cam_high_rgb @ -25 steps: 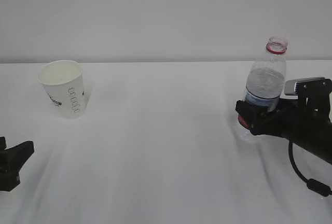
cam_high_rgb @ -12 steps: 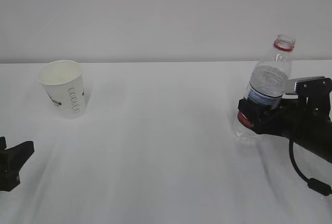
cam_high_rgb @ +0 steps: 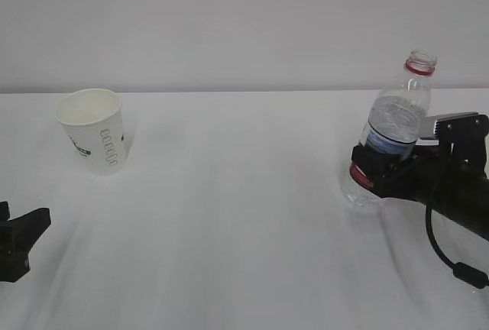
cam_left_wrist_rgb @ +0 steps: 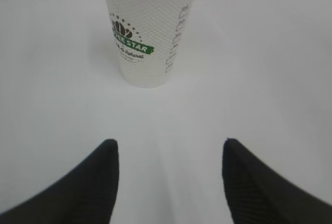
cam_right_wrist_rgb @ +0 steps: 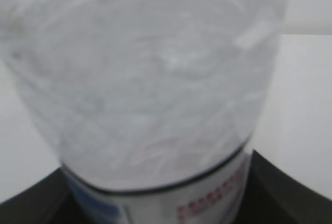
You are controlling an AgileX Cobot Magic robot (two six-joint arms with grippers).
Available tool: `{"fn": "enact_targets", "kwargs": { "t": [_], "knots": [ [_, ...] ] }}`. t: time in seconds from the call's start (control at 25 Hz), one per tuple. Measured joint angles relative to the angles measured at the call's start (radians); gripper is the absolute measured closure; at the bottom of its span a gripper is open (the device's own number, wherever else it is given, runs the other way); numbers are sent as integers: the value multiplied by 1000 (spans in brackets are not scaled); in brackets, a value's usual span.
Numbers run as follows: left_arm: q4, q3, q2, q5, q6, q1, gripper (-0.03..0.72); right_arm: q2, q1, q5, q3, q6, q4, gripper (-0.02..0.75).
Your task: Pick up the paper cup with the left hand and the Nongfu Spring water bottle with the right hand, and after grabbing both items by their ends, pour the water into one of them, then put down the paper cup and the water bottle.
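Nongfu Spring water bottle (cam_high_rgb: 390,139) far to the right of the paper cup (cam_high_rgb: 95,131), across a wide stretch of bare tabletop (cam_high_rgb: 244,215). Leaning a little, mouth tipped away from the paper cup, base at or just above the tabletop; cannot tell which. Right end effector (cam_high_rgb: 370,173) pinching it at the red label, low on the body, one black finger on each side; in the right wrist view, ribbed clear plastic filling the picture with dark fingers at both lower corners. Reads as a grip just taken.

Paper cup standing upright, untouched. Left end effector (cam_high_rgb: 15,242) low and to the near left of the paper cup, well apart from it, spread wide and empty. In the left wrist view, both fingertips (cam_left_wrist_rgb: 106,154) pointing at the paper cup, which sits squarely ahead in line with the gap.

Judged progress: early. Bottle pick-up roughly done, not yet clearly raised. Left to do: reach and close on the paper cup, lift both, bring bottle mouth over the cup rim, pour, set both down.

Contents: bottle capless, red neck ring bare, water (cam_high_rgb: 391,120) filling most of the body up to about the shoulder. Paper cup looks empty, inner wall white and dry as far as visible; bottom hidden. No water on the tabletop.
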Motion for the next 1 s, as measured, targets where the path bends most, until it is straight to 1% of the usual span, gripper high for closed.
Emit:
{"fn": "enact_targets", "kwargs": {
  "t": [0.32, 0.48, 0.64, 0.84, 1.0],
  "knots": [
    [6, 0, 0, 0, 0, 0, 228, 0, 0, 0, 0, -2, 0, 248],
    [7, 0, 0, 0, 0, 0, 228, 0, 0, 0, 0, -6, 2, 273],
    [7, 0, 0, 0, -2, 0, 228, 0, 0, 0, 0, -58, 10, 280],
    [7, 0, 0, 0, -2, 0, 228, -11, 0, 16, 4, -121, 38, 283],
    [7, 0, 0, 0, -3, 0, 228, -43, 0, 45, 23, -130, 75, 285]
  ]
}}
